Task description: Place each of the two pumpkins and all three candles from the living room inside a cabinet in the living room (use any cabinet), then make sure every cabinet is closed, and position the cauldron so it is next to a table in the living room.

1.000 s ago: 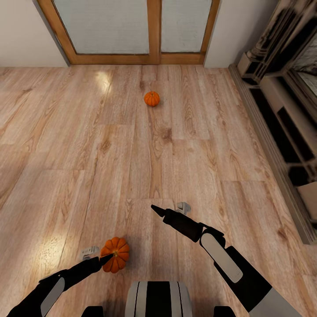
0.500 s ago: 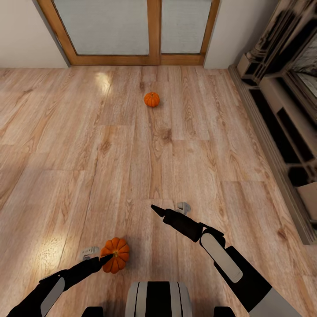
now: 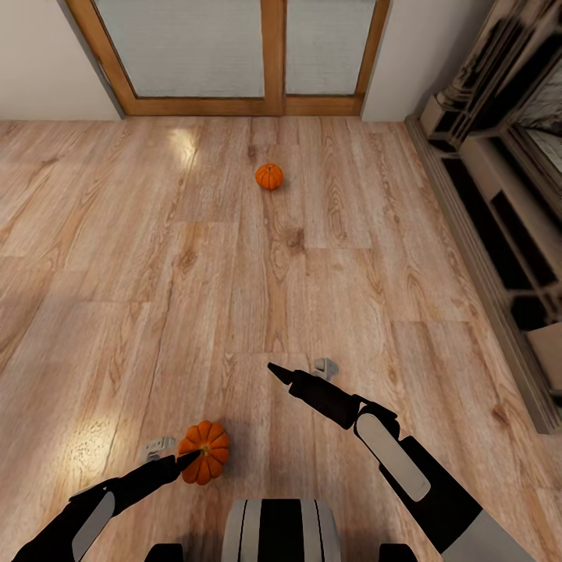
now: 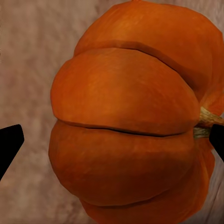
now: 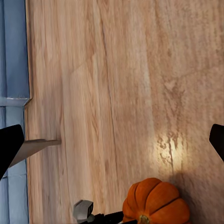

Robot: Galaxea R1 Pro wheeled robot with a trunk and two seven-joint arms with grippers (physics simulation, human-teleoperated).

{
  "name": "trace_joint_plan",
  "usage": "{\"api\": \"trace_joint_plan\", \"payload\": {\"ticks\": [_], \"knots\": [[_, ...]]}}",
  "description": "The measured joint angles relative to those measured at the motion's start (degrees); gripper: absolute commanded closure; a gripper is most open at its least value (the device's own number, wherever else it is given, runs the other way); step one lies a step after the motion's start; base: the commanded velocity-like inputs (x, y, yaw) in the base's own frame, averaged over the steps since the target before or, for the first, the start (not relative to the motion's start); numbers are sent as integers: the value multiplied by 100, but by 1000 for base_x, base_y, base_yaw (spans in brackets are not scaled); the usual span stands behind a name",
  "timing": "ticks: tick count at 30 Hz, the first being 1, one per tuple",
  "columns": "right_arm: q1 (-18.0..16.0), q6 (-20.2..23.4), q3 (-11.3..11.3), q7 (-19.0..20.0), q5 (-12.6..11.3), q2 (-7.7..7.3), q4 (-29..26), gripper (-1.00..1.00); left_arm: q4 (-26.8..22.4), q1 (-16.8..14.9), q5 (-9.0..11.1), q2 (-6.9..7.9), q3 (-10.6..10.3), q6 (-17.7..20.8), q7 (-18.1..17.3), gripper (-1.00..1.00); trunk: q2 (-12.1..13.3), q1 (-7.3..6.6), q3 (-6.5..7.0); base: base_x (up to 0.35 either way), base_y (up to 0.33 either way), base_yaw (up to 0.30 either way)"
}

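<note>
The left gripper (image 3: 186,459) sits spread around a ribbed orange pumpkin (image 3: 204,451), apparently not gripping. A second small orange pumpkin (image 3: 269,176) lies at 12 o'clock on the plank floor (image 3: 117,273); the right gripper (image 3: 275,369) hangs open.

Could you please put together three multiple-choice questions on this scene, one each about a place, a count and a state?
1. Where does the far pumpkin lie?
A. On the wooden floor, before the glazed doors
B. Inside the fireplace surround
C. On a table

2. How many pumpkins show in the head view?
A. One
B. Two
C. Three

3. How does the left gripper stand?
A. Shut, far from any pumpkin
B. Open, fingers either side of the near pumpkin
C. Holding a candle

Answers:
1 A, it sits on bare boards near the door frame.
2 B, one far, one near the robot.
3 B, the left wrist view shows a dark fingertip at each edge with the pumpkin between.
</note>
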Motion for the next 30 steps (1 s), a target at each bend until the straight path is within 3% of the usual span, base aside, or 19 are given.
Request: {"api": "trace_joint_plan", "payload": {"ticks": [30], "knots": [[0, 0, 3, 0, 0, 0, -7, -100, 0, 0, 9, 9, 0, 0, -4, -100, 0, 0, 0, 0, 0, 0]]}}
